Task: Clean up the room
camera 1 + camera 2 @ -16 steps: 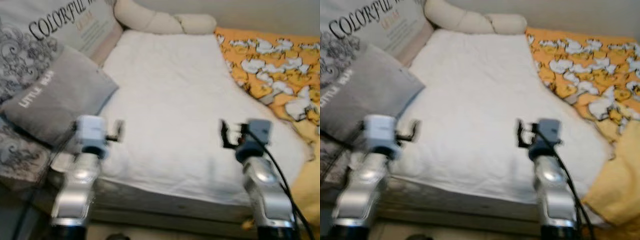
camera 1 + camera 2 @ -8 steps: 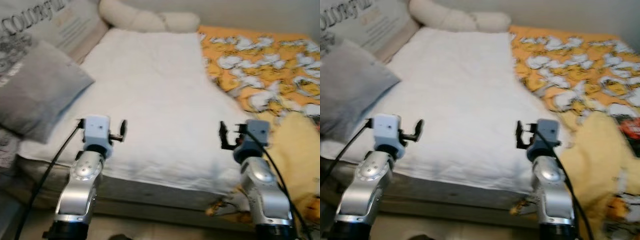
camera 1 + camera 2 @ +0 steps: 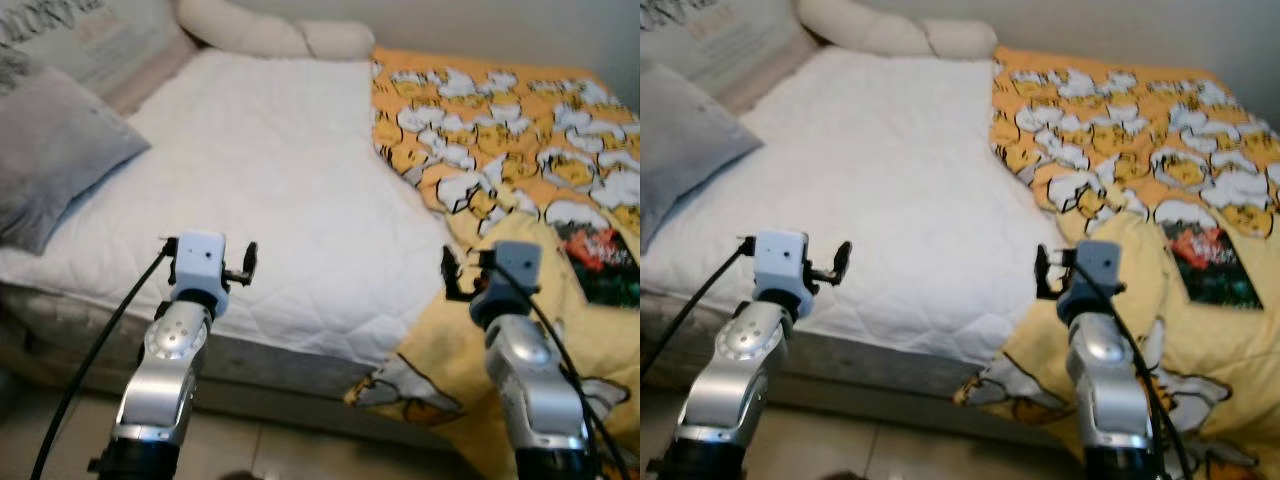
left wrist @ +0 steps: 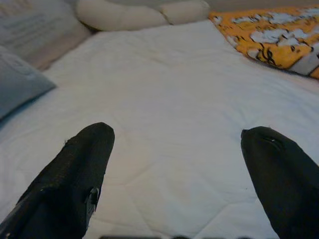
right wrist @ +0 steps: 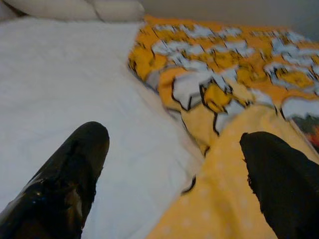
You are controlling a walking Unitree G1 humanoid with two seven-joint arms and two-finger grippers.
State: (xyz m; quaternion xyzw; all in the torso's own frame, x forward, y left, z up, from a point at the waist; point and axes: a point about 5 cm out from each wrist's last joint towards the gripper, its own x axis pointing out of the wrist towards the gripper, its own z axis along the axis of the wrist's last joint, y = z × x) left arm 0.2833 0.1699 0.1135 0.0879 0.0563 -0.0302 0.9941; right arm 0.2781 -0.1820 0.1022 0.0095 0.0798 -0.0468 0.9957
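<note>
One white quilt, one yellow patterned blanket, one grey cushion, one book

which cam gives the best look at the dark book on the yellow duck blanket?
Right eye view: the book lies whole on the blanket. Left eye view cuts it at the frame's right edge. Right wrist view catches just a dark corner at the edge.

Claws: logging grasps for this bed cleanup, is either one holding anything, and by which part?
Nothing is held. The left claw is open above the white quilt; the right claw is open above the yellow blanket.
</note>
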